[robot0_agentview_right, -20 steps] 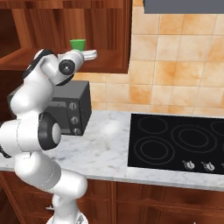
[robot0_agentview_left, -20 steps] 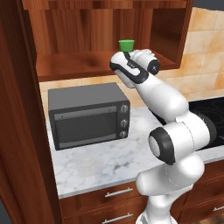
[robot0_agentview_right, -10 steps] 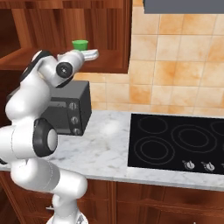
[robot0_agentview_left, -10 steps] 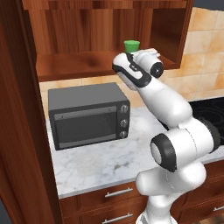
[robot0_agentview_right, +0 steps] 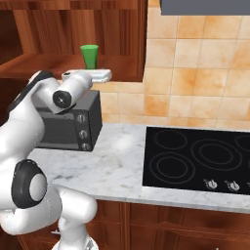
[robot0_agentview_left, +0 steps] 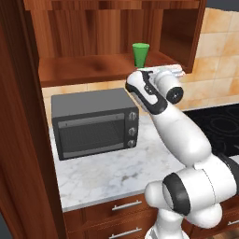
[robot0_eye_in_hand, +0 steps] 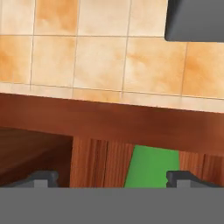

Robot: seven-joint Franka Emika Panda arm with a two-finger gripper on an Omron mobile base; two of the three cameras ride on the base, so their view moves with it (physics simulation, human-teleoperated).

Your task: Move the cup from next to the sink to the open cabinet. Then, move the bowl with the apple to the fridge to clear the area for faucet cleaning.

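**Cup released on shelf**

Backed my claw off the cup since a second ago; fingers now spread wide, holding nothing. Cup stands upright just beyond my fingertips, on the open cabinet shelf, near its front edge.

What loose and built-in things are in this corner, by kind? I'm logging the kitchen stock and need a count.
Cups: 1, the cup standing upright on the open cabinet shelf
Toaster ovens: 1, the toaster oven on the counter
Cooktops: 1, the cooktop
Range hoods: 1, the range hood
Total: 4
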